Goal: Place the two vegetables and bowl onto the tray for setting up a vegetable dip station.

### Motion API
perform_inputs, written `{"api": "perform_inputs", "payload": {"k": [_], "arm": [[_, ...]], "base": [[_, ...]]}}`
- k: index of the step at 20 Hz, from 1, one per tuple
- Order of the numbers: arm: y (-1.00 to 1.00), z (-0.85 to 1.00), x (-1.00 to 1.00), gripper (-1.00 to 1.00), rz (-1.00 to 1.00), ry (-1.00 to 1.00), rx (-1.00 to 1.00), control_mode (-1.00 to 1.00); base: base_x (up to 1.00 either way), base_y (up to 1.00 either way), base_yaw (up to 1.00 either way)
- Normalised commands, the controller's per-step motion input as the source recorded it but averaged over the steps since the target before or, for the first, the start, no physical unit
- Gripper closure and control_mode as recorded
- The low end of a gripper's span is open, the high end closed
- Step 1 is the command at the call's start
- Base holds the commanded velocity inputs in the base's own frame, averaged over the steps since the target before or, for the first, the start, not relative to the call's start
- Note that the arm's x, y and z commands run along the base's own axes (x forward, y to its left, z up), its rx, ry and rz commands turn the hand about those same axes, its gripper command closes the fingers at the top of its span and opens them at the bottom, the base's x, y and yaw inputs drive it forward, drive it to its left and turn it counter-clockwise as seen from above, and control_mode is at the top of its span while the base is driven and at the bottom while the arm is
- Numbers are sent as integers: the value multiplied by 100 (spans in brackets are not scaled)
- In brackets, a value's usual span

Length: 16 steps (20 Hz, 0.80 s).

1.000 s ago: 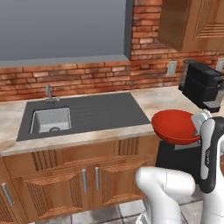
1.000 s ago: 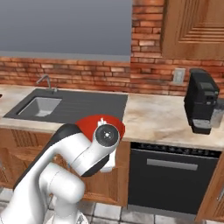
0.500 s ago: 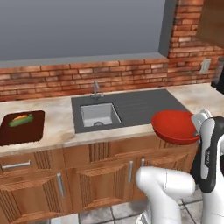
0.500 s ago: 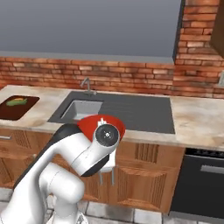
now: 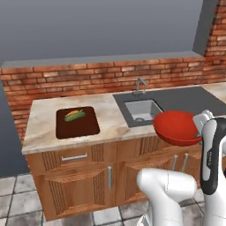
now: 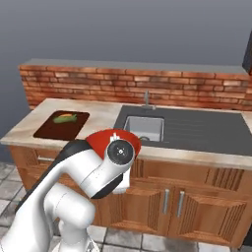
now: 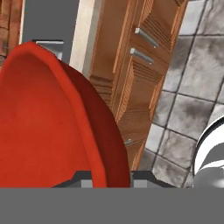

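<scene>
The bowl hangs in the air in front of the cabinets, just off the tabletop edge below the sink, with the fingers clamped on its rim: in the hand view the red rim runs straight down between the two dark tips, so they grip the bowl. From the right base view the bowl peeks out behind the wrist, against the tabletop's front edge by the sink.

The tray lies well apart from it, at about 9 o'clock from the bowl in the left base view, near the left end of the tabletop, its long axis running away from the front edge toward the brick wall. The carrot and cucumber already lie on it, side by side across the far end, at 12 o'clock on the tray. The near half, at 6 o'clock, is bare.

So the move ahead likely turns on this: the bowl must travel leftward past the sink and up onto the tabletop, and come down on the tray's near half. The bowl looks nearly as wide as the tray, so its far rim may crowd the vegetables.
</scene>
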Motion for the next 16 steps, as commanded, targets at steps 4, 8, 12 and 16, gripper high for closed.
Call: {"api": "perform_inputs", "payload": {"k": [4, 8, 12, 16], "arm": [[0, 0, 0, 100, 0, 0, 0, 100], [0, 0, 0, 100, 0, 0, 0, 100], [0, 0, 0, 100, 0, 0, 0, 100], [0, 0, 0, 100, 0, 0, 0, 100]], "base": [[9, 100, 0], [25, 100, 0], [32, 100, 0], [47, 78, 0]]}}
